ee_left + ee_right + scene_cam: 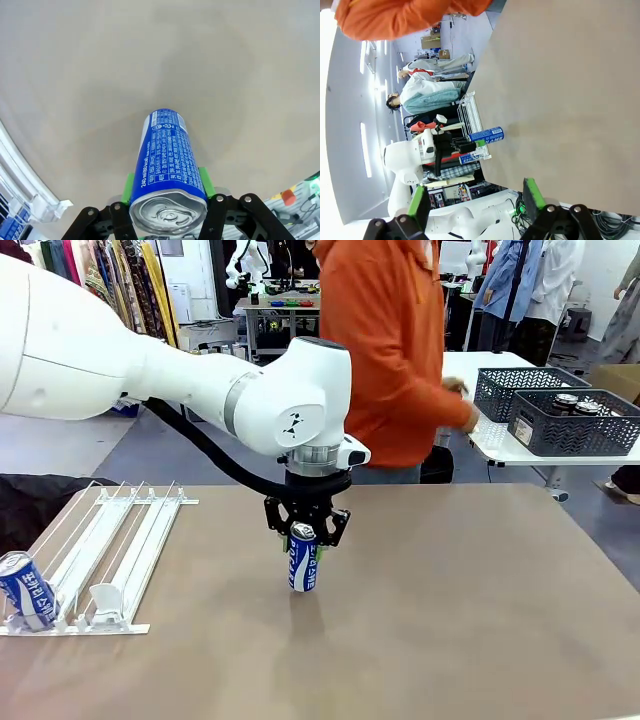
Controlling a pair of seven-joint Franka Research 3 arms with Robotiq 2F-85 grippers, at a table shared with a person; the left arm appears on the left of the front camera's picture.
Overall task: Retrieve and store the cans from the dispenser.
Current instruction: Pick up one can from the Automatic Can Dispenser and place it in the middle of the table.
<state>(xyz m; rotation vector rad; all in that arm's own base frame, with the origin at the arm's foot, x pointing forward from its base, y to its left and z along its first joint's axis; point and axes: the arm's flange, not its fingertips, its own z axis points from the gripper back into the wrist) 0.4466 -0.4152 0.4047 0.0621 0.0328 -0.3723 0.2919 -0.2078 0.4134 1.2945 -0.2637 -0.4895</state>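
- Blue can with white lettering stands upright near the middle of the brown bench, its silver top up between the jaws of the left gripper.
- The jaws are closed on the can just below its rim, one green pad on each side. Whether its base touches the bench I cannot tell.
- The bench around the held can is bare on every side, with nothing close against it.
- At 9 o'clock from the held can, well apart, lies the white dispenser, its rails running from 7 o'clock up to 1 o'clock.
- A second blue can lies in the dispenser's outermost lane, at its near end against the front bar. A small white stopper stands in a lane beside it.
- At 1 o'clock, beyond the far edge of the bench, a person in an orange top stands turned toward 3 o'clock, one hand reaching that way.
- At 2 o'clock, on a white side table, sit two dark mesh baskets. The nearer one holds silver-topped cans.
- The right gripper hangs off the bench's edge, its jaws wide apart with nothing between them.
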